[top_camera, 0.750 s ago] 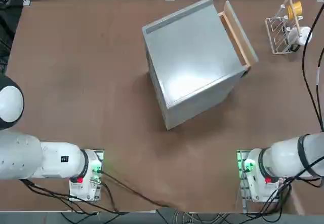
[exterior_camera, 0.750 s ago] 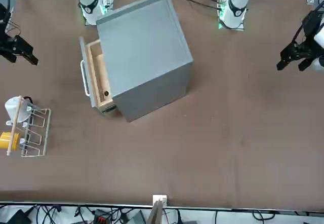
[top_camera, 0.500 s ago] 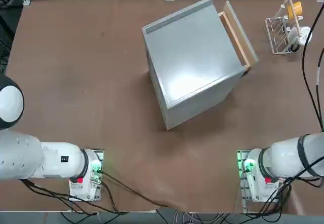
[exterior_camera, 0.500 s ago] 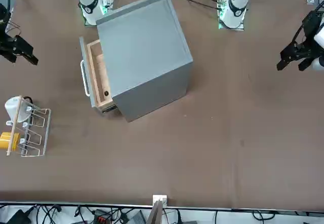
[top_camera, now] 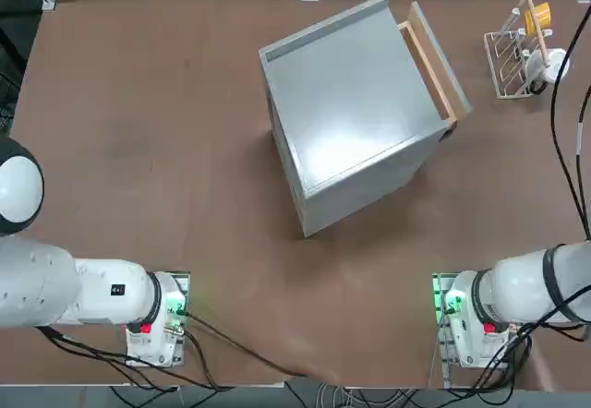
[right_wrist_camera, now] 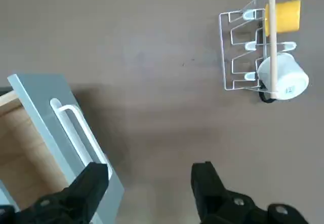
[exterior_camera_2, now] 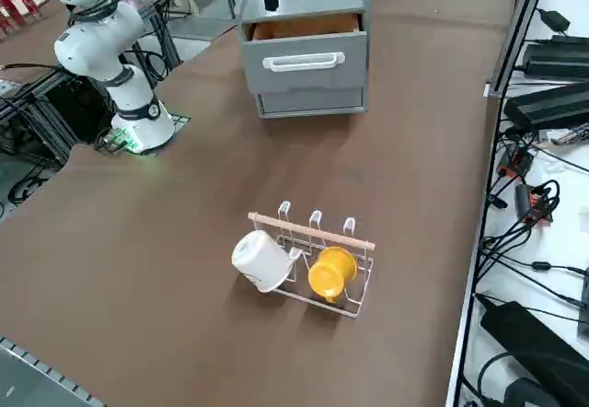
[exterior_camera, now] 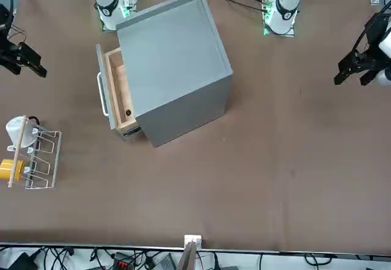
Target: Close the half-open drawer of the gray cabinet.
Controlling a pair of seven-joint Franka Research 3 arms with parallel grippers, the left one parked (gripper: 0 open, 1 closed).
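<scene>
- The table (top_camera: 138,131), a wide brown surface, carries everything; most of it lies bare.
- The gray cabinet (top_camera: 346,113) stands past the middle of the table, turned at an angle so that its face points toward the robot's right and away from the bases.
- The drawer (exterior_camera: 116,93) sticks partly out of that face at the top; the tan side walls and the inside show between its gray front panel and the cabinet body, so it is not yet shut.
- The right gripper (right_wrist_camera: 149,181) hangs in the air off the cabinet's face, above the table and just beside the drawer front, touching nothing, its fingers spread wide with only table between them.
- A white wire rack (exterior_camera_2: 317,260) with a white cup (exterior_camera_2: 260,260) and a yellow cup (exterior_camera_2: 331,272) stands well apart from the cabinet, further toward the robot's right.
- The drawer handle (right_wrist_camera: 78,130), a pale bar, runs across the front panel.
- Judged from this, the approach is in hand and the push not yet begun. The next move calls for bringing the fingers against the flat front panel and pressing squarely along the slide, since an off-axis push could turn the cabinet.
</scene>
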